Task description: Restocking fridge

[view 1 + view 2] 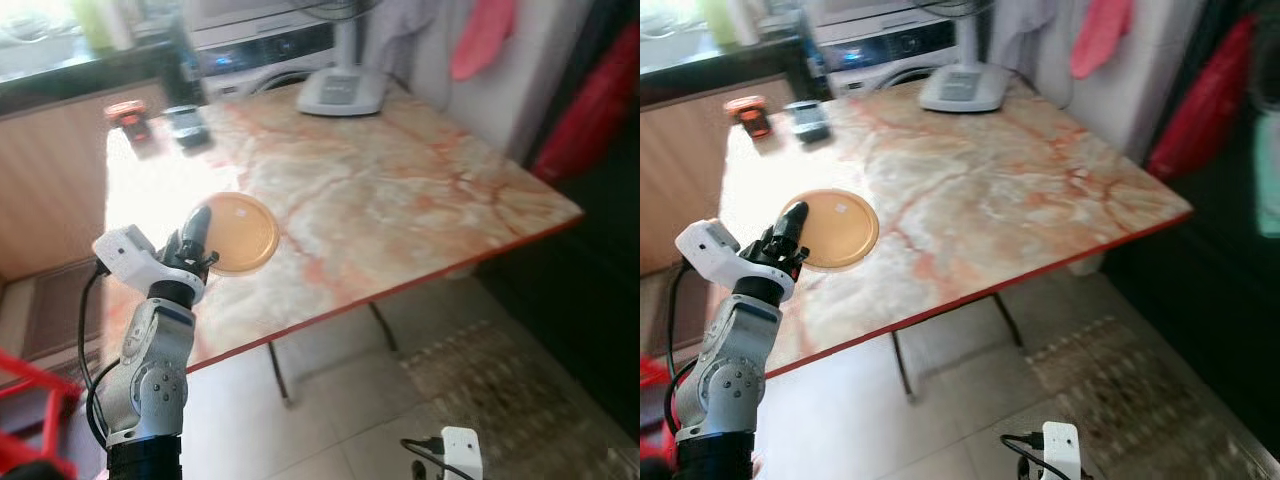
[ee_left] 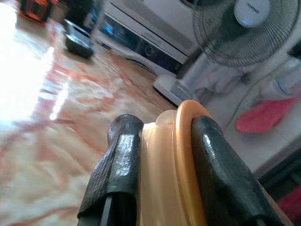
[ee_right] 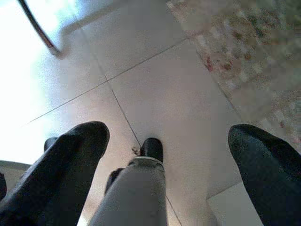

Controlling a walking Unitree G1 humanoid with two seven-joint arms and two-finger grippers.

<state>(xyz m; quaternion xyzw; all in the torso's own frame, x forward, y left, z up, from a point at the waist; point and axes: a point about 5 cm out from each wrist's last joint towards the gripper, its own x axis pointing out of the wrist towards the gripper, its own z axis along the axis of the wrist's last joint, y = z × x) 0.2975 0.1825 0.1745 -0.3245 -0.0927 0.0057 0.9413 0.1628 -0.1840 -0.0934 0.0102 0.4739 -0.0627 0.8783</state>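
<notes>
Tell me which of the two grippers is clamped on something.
The left gripper: its fingers pinch the rim of the orange lid over the marble table. The right gripper hangs open above the floor.

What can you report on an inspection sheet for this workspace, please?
Surface: marble-pattern table, bright glare at its left.
Job's things: orange lid, held above table, rim pinched by left gripper.
Clutter: orange toy, dark box, fan base at far edge.
Grippers: left shut on lid; right gripper open, low above floor tiles.
Cables: black cable along left arm.
Surroundings: washing machine, rug, hanging clothes.
</notes>
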